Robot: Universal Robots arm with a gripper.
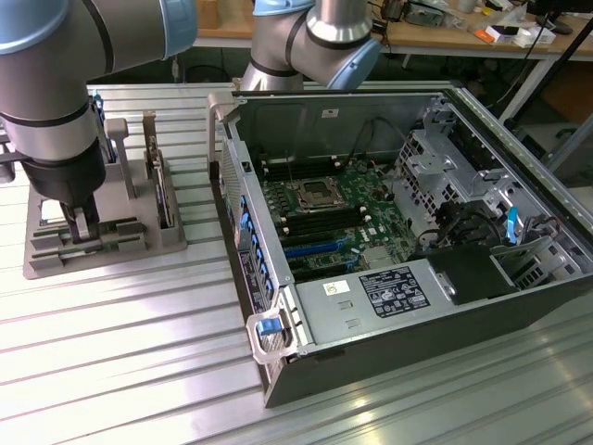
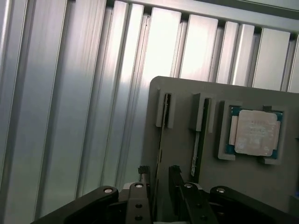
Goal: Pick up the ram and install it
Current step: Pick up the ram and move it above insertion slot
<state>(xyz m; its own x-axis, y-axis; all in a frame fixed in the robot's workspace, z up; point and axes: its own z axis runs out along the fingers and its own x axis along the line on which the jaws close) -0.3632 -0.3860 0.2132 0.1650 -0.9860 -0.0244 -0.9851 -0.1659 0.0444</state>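
Okay, ribbed aluminium table [image 1: 139,352], cluttered workbench [image 1: 445,28] along top of frame behind. Open computer case [image 1: 371,366] centre-right, grey tray [image 1: 139,246] at left. Gripper [image 1: 79,227] low over tray, pincer released, fingers spread either side of ram [image 2: 162,135], which stands on edge in tray slot. CPU [image 2: 254,133] in nearby pocket. Arm cut off at upper left; finger contact with ram hard to tell.

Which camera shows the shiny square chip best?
The wrist view: the square chip lies flat in the gray tray, whole top facing the camera. In the exterior view the gripper hangs over that tray, and a pale patch beside it may be the chip.
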